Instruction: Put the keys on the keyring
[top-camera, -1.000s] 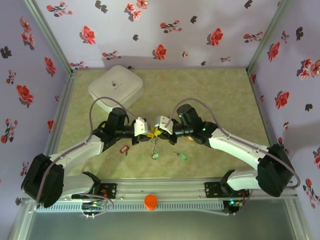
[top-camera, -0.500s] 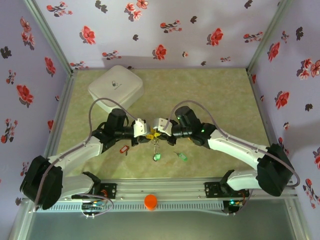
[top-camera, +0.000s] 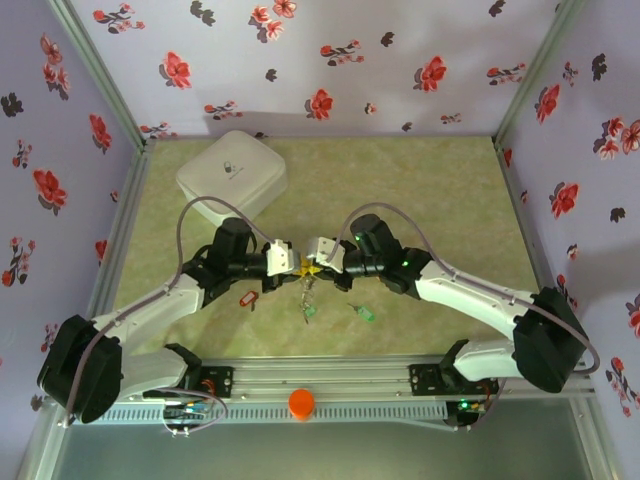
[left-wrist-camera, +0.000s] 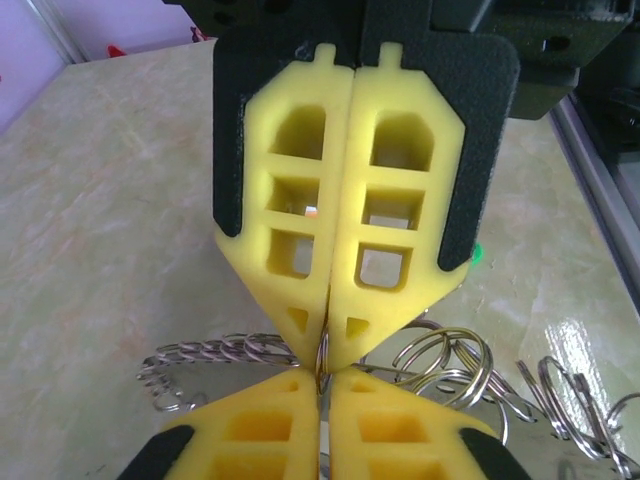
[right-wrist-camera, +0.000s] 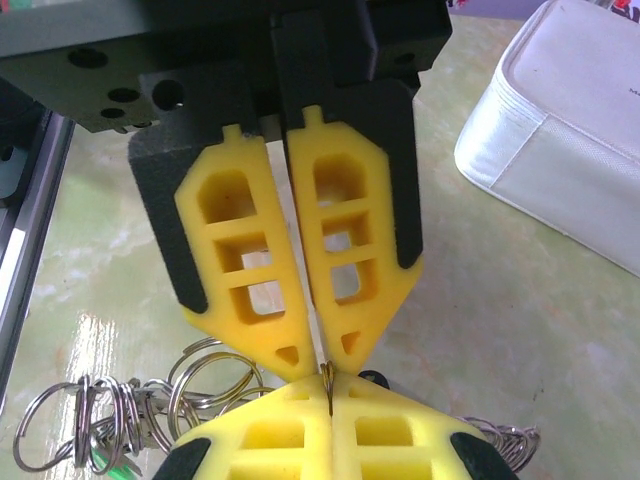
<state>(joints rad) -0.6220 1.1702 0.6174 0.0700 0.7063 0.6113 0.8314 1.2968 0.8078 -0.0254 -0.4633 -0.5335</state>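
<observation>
1. Overhead, the left tool (top-camera: 298, 266) and the right tool (top-camera: 316, 267) meet tip to tip over the counter (top-camera: 440, 200). The keys (top-camera: 309, 311), one green-tagged, show just below them. A red-tagged key (top-camera: 247, 298) and a green-tagged key (top-camera: 363, 313) lie on either side.
2. Left wrist: both tools are closed, and the thin wire of the keyring (left-wrist-camera: 321, 365) is pinched where their tips meet. Split rings (left-wrist-camera: 440, 360) hang just beside.
3. Right wrist: the keyring wire enters the seam of the closed right tool, with the left tool's tips closed directly below it.

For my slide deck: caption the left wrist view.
Left pincer and right pincer meet tip to tip, both pinching a thin metal ring beside a cluster of split rings.
</observation>
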